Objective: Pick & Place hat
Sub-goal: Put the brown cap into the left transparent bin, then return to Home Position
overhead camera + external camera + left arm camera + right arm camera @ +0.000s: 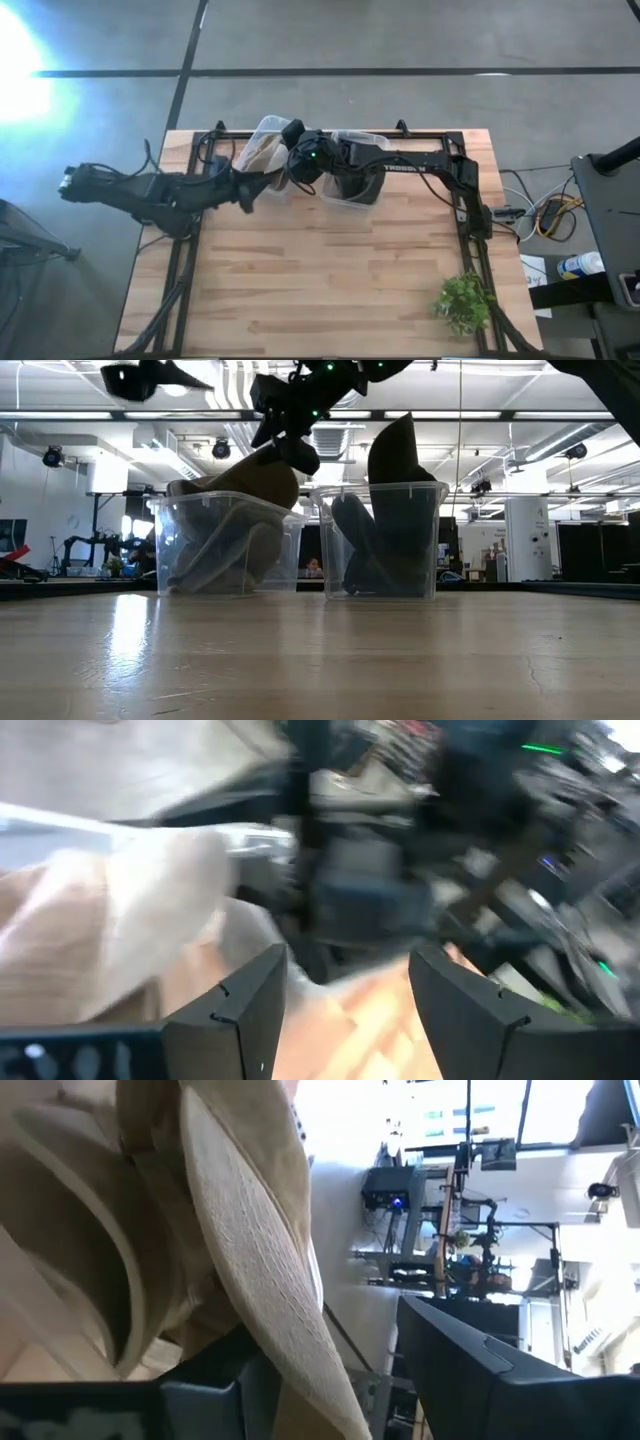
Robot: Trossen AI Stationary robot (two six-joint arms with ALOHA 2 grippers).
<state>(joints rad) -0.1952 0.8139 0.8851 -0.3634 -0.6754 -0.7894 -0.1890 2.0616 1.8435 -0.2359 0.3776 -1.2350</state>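
Tan fabric hat lies in the clear plastic left bin; we see right gripper at twelve o'clock, jaws spread, releasing; withdrawal remains.

Left arm stretched in from left, jaws spread wide. Right arm reaching across from right, wrist bent down, jaws parted.

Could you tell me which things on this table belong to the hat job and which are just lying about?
Job: tan hat in the left bin; dark hat in the right bin; right gripper above the tan hat; left gripper beside the left bin.
Lying about: plant.
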